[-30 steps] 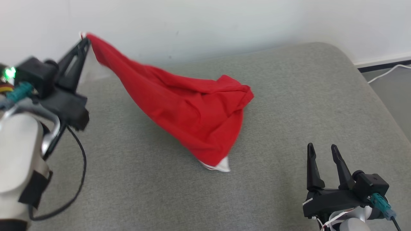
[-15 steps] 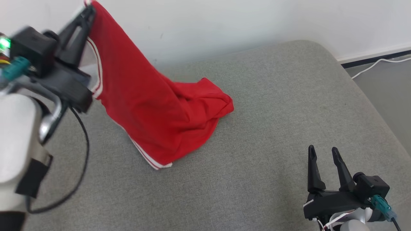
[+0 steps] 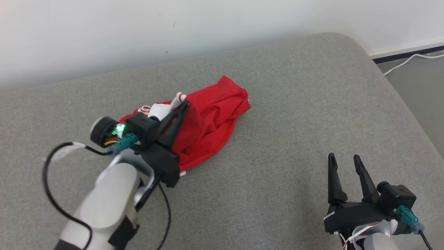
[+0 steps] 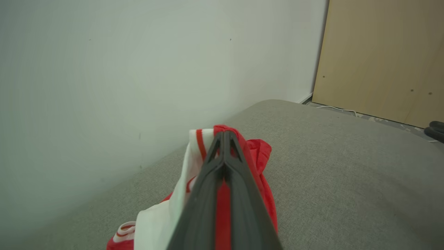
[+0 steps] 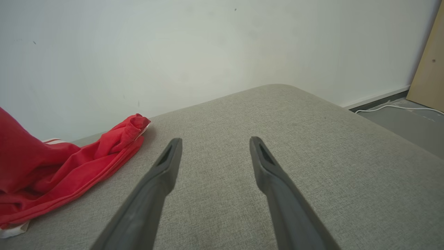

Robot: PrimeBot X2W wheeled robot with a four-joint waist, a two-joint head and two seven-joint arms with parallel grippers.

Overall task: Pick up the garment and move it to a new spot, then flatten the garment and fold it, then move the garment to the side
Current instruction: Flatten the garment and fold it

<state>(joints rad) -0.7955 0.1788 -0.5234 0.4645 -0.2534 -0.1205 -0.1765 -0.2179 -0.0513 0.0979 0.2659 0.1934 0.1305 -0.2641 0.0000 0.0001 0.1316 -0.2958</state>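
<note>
The left gripper [image 3: 186, 103] clamps the red garment [image 3: 216, 116].

Broad grey woven-fabric cushion with a rounded corner [image 3: 312, 104] spreads out, backed right against a plain white wall [image 3: 138, 27]. Dark skirting strip [image 5: 381, 99] along the grey floor [image 5: 409, 128], thin white cable [image 5: 392, 106] trailing, pale wooden panel [image 4: 381, 59] beyond.

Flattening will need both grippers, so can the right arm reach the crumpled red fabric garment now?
Probably yes: the open right gripper has only bare grey cushion between it and the red fabric garment.
</note>
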